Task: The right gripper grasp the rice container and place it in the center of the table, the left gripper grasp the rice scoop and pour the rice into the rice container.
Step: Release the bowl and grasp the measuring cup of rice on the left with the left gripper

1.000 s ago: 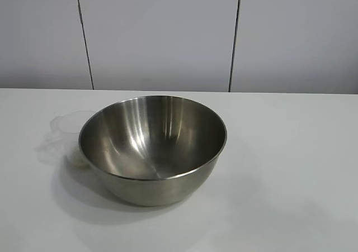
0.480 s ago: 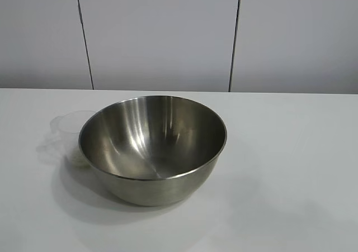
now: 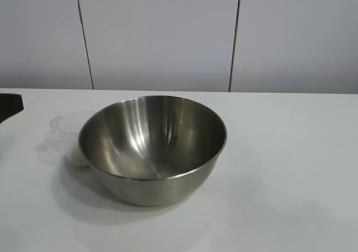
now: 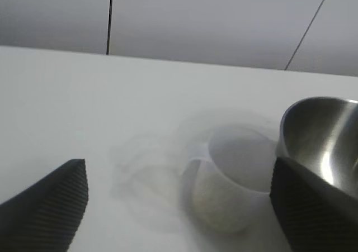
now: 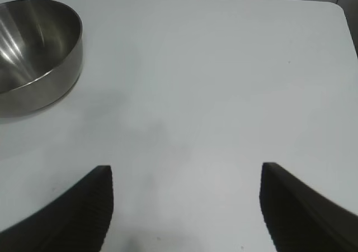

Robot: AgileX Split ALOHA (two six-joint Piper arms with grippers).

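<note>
Bowl (image 3: 152,148) sits centre-left in the exterior view on the table (image 3: 291,168), mouth up; round, so no long axis. It looks already placed, judging by its spot.

Scoop (image 3: 68,130) stands upright just beside the bowl at mid-left, partly hidden behind its rim. Its handle seems to point away from the bowl, toward the frame's left edge. Contents unclear; rice cannot be confirmed.

Left gripper (image 4: 179,207): jaws spread wide, scoop (image 4: 232,182) between them but farther off, untouched. Likely lined up for a grasp.

Right gripper (image 5: 184,207): jaws spread, holding nothing, well apart from the bowl (image 5: 36,53) at upper left, probably clear of the pour.
</note>
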